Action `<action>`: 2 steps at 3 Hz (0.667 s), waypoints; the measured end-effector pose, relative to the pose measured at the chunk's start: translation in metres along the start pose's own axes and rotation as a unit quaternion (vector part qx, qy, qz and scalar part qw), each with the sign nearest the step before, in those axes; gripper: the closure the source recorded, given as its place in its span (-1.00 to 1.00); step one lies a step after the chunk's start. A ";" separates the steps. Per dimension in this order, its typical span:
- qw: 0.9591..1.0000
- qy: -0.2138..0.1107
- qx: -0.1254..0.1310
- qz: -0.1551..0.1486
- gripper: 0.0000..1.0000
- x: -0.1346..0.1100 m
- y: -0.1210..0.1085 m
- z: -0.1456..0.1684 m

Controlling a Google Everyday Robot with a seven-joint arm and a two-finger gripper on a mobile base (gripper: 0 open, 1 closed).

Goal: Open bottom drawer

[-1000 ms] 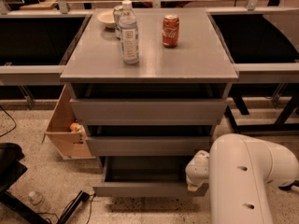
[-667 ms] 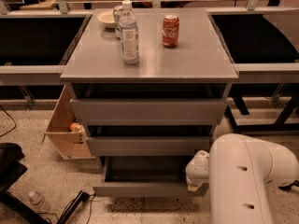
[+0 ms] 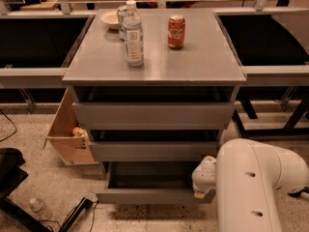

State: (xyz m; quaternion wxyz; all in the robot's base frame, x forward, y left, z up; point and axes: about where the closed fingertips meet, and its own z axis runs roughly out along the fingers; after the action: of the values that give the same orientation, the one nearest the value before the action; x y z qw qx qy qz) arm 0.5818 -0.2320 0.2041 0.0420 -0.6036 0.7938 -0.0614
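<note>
**Matte grey handleless bottom drawer point(image 3: 145, 196): handling and hold points**

**Location.** The bottom drawer is the lowest of three in the grey flat-topped cabinet point(image 3: 203, 66), just above the speckled floor. It stands partly drawn out. Its front panel sits forward of the grey middle drawer front point(image 3: 154, 151), and the plain grey tray behind the panel is exposed and appears empty.

**Gripper.** The white parallel-jaw gripper point(image 3: 202, 180) is at the right end of the bottom drawer, at or just over the top edge of the front panel. The bulky white arm point(image 3: 251, 187) fills the view beside it. Contact looks likely, but whether the jaws are apart or together cannot be told from this view.

**Handling.** The front panel is flat and matte, with no knob or rail. It is judged stiff and not fragile. With the tray apparently empty, the load is probably light, and resistance would come mainly from the runners.

**Hold points.** The only purchase is the top lip of the front panel, hooked from inside the tray. A hold at the right end pulls off-centre and may rack the drawer. A straight, level pull outward limits that risk.

**Caution.** A clear plastic water bottle point(image 3: 133, 33), a red soda can point(image 3: 176, 32) and a white bowl point(image 3: 112, 19) stand on the cabinet. A jerk could topple the bottle.
</note>
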 end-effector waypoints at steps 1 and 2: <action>1.000 0.000 0.000 0.000 -0.91 0.000 0.000 0.000; 1.000 0.002 -0.005 0.002 -1.00 0.001 0.003 0.002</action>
State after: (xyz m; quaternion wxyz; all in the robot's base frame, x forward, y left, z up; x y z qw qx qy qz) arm 0.5789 -0.2324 0.2012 0.0373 -0.6025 0.7951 -0.0580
